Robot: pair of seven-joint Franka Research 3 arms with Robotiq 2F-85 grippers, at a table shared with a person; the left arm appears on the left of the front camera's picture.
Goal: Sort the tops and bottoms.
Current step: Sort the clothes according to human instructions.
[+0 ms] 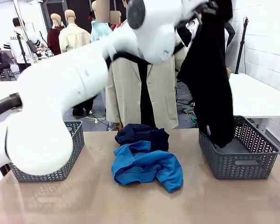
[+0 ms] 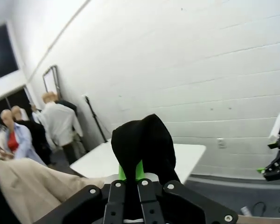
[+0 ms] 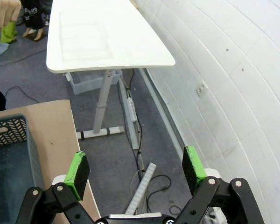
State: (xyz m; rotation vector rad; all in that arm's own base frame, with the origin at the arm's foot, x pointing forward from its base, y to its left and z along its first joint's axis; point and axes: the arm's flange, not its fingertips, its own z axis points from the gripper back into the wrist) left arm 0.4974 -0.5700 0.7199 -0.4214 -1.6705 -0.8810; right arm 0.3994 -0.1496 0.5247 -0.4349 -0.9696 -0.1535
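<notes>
ROBOTICS LAB: A white robot arm (image 1: 60, 84) reaches over a brown table (image 1: 107, 200) carrying grey plastic baskets (image 1: 242, 163). Around it are painted white block walls (image 3: 233, 70), a white side table (image 3: 107, 42) on metal legs, and a power strip (image 3: 132, 116) with loose cables (image 3: 161, 179) on the grey floor (image 3: 37, 79).

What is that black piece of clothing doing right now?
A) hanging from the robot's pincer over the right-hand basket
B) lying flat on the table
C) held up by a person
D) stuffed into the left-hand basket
A: the black garment hangs from the left pincer, its lower end reaching into the grey basket on the right.
</notes>
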